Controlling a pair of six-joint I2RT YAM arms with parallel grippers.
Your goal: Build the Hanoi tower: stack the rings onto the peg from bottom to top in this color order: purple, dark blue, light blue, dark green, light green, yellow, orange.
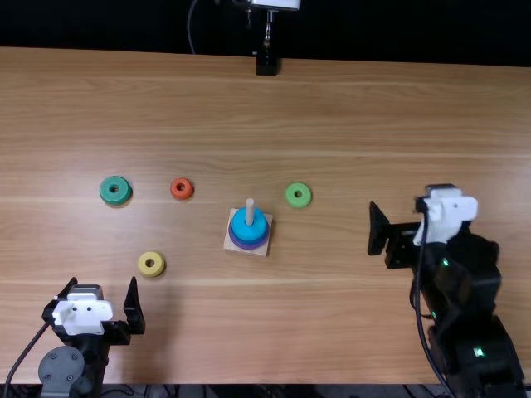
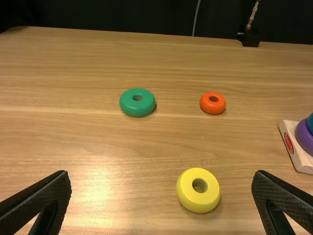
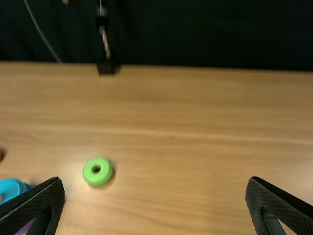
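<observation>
We see a light brown wooden table [image 1: 332,108] with lengthwise grain. Lying apart on it, we identify the dark green ring [image 1: 115,200], orange ring [image 1: 182,195], light green ring [image 1: 298,204], yellow ring [image 1: 151,272] and the peg's square base [image 1: 261,251].

In the left wrist view, the left gripper [image 1: 103,281] holds its two fingers wide apart above the wooden table [image 2: 107,147]. The yellow ring [image 2: 187,191] lies nearest them; the dark green ring [image 2: 128,105] and orange ring [image 2: 212,109] lie apart, farther off. Cut by the view's edge, the purple ring [image 2: 304,137] sits on a pale square base [image 2: 304,163], a blue ring [image 2: 311,123] above it.
</observation>
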